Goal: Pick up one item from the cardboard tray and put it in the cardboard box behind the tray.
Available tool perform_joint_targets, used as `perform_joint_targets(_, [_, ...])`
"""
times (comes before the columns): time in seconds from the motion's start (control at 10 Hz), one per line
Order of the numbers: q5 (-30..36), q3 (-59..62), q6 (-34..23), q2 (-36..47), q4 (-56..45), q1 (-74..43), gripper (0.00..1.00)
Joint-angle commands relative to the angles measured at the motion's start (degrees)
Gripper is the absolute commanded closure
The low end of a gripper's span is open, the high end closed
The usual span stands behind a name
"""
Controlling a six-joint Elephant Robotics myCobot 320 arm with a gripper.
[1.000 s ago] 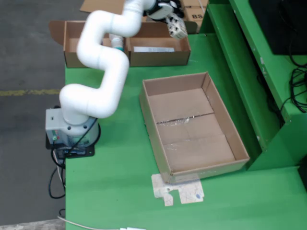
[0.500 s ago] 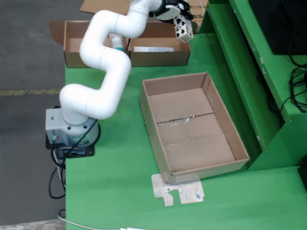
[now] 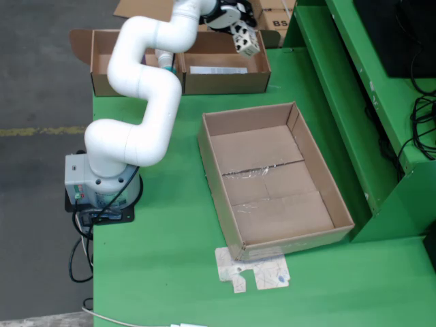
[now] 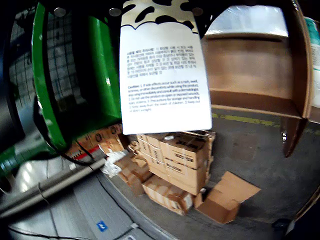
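Note:
In the fixed view my gripper [image 3: 240,33] hangs over the right compartment of the long cardboard box [image 3: 225,82] at the table's back edge. It is shut on a small white carton with black cow spots [image 3: 246,43]. The wrist view shows that carton [image 4: 165,70] close up, printed side facing the camera, with the box's brown inner wall [image 4: 250,70] to its right. The large cardboard tray [image 3: 212,170] in front shows only its bare taped floor. My fingers are hidden behind the carton in the wrist view.
The back box holds a flat white pack [image 3: 218,69] and a teal-capped bottle [image 3: 165,61]. A paper scrap [image 3: 252,269] lies before the tray. A green frame [image 3: 368,102] rises to the right. Stacked cartons [image 4: 175,165] stand on the floor beyond the table.
The gripper with the spotted carton swung a little to the right over the back box, then came back left to about where it began.

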Motion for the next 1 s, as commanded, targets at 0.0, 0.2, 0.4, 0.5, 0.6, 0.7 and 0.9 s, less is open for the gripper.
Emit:
perform_joint_targets(0.0, [-0.59,1.75,0.00,0.52,0.68,2.61,1.00])
perform_joint_targets(0.2, [-0.59,1.75,0.08,0.02,0.68,3.22,1.00])
perform_joint_targets(0.4, [-0.59,1.75,0.09,-1.52,0.68,3.36,1.00])
perform_joint_targets(0.5, [-0.59,1.75,0.17,-1.52,0.68,3.36,1.00])
perform_joint_targets(0.6, [-0.59,1.75,0.36,-6.16,0.68,2.04,1.00])
perform_joint_targets(0.7, [-0.59,1.75,0.27,-6.16,0.68,2.04,1.00])
perform_joint_targets(0.9, [-0.58,1.75,0.46,-8.52,0.69,0.97,1.00])
